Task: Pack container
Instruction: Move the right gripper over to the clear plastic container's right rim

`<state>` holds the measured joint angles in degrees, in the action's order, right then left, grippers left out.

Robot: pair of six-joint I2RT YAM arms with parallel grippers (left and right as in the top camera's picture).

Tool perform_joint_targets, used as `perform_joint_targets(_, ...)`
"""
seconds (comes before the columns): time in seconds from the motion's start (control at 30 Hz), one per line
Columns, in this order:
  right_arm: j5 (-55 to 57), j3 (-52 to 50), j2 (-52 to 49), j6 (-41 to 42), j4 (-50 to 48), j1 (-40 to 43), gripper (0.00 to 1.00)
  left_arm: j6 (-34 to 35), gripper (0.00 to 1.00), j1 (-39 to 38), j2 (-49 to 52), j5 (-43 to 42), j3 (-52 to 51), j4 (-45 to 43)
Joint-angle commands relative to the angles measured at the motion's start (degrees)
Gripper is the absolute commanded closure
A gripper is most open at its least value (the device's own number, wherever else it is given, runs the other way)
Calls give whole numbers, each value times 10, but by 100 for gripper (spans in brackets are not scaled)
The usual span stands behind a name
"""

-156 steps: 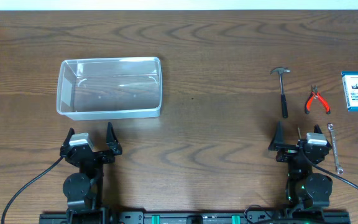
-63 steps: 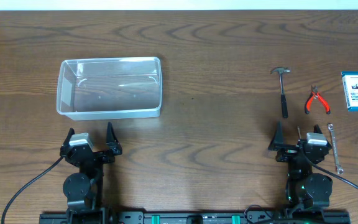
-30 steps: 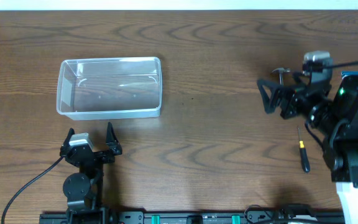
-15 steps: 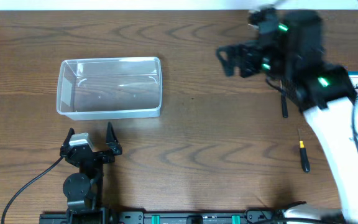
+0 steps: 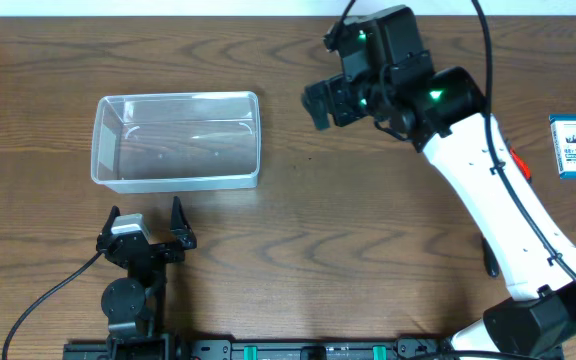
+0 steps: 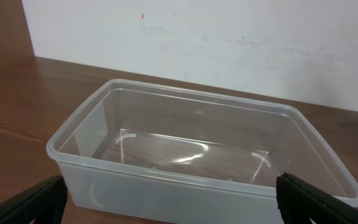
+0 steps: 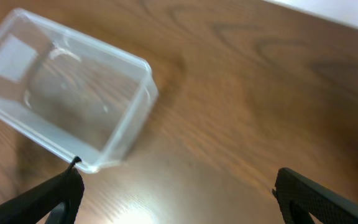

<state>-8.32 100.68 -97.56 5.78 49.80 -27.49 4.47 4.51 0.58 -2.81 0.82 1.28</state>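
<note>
The container [image 5: 178, 97] is a clear, empty plastic tub on the left half of the wooden table. My left gripper [image 5: 146, 215] rests open just in front of it. In the left wrist view the container's near wall [image 6: 166, 190] fills the gap between the spread fingers of that gripper [image 6: 169, 186]. My right gripper [image 5: 320, 102] hangs open and empty above the table, right of the container. The right wrist view looks down past that gripper [image 7: 179, 186] at bare wood, with the container's corner [image 7: 146, 68] at upper left.
A blue-and-white box [image 5: 574, 146] lies at the far right edge. Red plier handles [image 5: 520, 165] and a dark screwdriver handle [image 5: 490, 266] peek out from under the white right arm [image 5: 498, 200], which crosses the table's right half. A white wall [image 6: 229, 43] stands behind the table.
The right arm has lifted from its rest at the front right and swung up and left across the table toward the container, jaws staying open. The left arm has not moved.
</note>
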Motion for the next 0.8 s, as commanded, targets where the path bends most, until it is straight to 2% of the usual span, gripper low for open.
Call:
perform_joint_targets(0.0,14,13,0,49,-26,-17,1,-3,2,3,-3,9,-6,27)
perform_joint_targets(0.2,24,14,-13,120,-55,-19,1,-3,2,3,-3,9,-6,27)
perform_joint_targets(0.4,25,32,-68,139,-43,-35,1,-3,2,3,-3,9,-6,27)
perform_joint_targets(0.5,31,82,-114,139,-6,-56,1,-3,2,3,-3,9,-6,27)
perform_joint_targets(0.77,49,300,-227,130,116,-71,1,-3,2,3,-3,9,-6,27)
